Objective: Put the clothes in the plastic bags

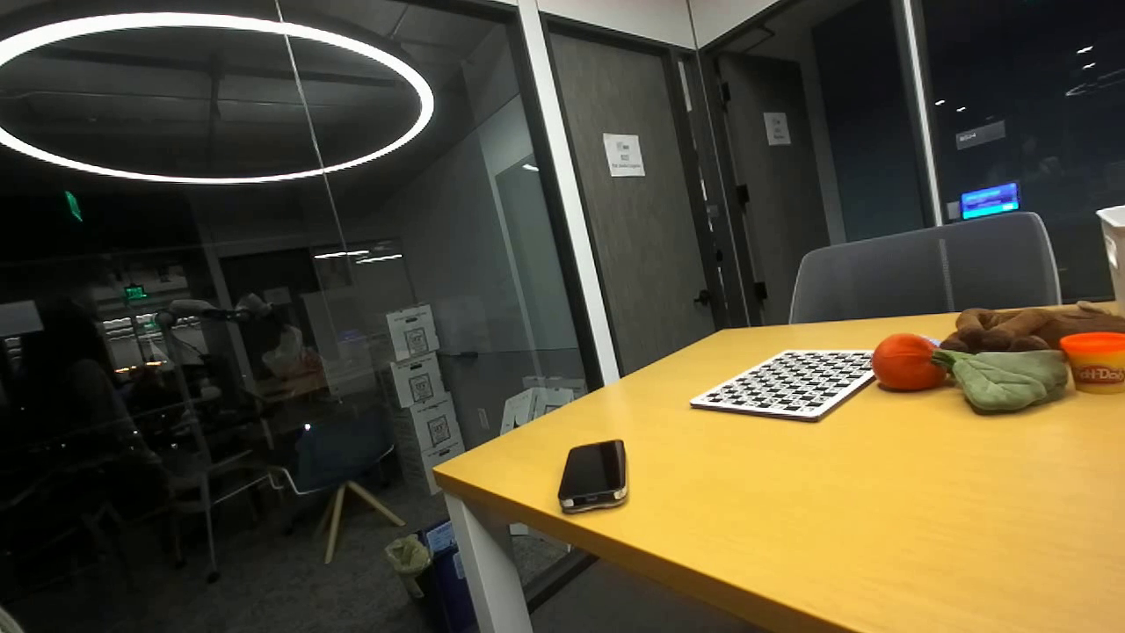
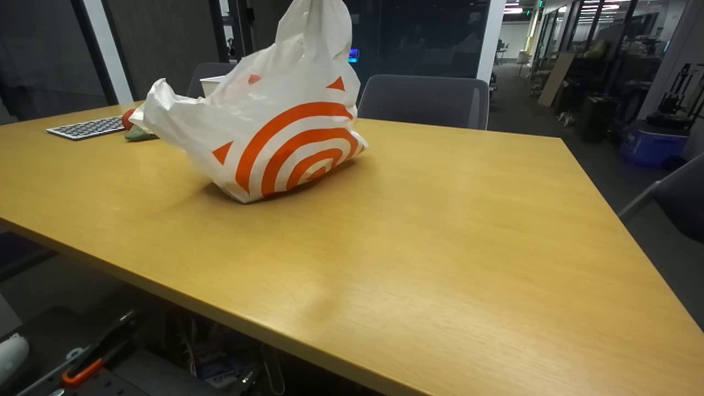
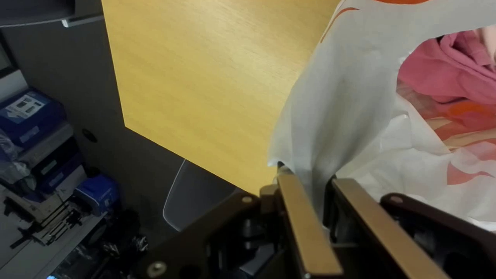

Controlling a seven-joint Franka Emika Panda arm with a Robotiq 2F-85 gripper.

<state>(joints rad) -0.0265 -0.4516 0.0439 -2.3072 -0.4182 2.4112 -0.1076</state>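
A white plastic bag with orange-red rings [image 2: 220, 132] stands on the yellow table in an exterior view. One handle rises past the top of that view; the other juts out loosely to the left. In the wrist view the bag [image 3: 348, 89] lies open at the right. Pink cloth [image 3: 441, 71] and a piece of pale cloth [image 3: 489, 40] show inside it; the rest of the contents is hidden. My gripper [image 3: 316, 179] has bunched bag plastic between its fingers, which stand a little apart. The gripper is out of view in both exterior views.
The table [image 2: 467, 220] carries a checkered board [image 1: 787, 384], a phone [image 1: 594, 475], a round orange-red toy [image 1: 908, 362], a green soft toy [image 1: 1011, 381], a brown plush [image 1: 1024, 327] and a small tub [image 1: 1096, 365]. Chairs [image 2: 423, 102] stand along its far edge.
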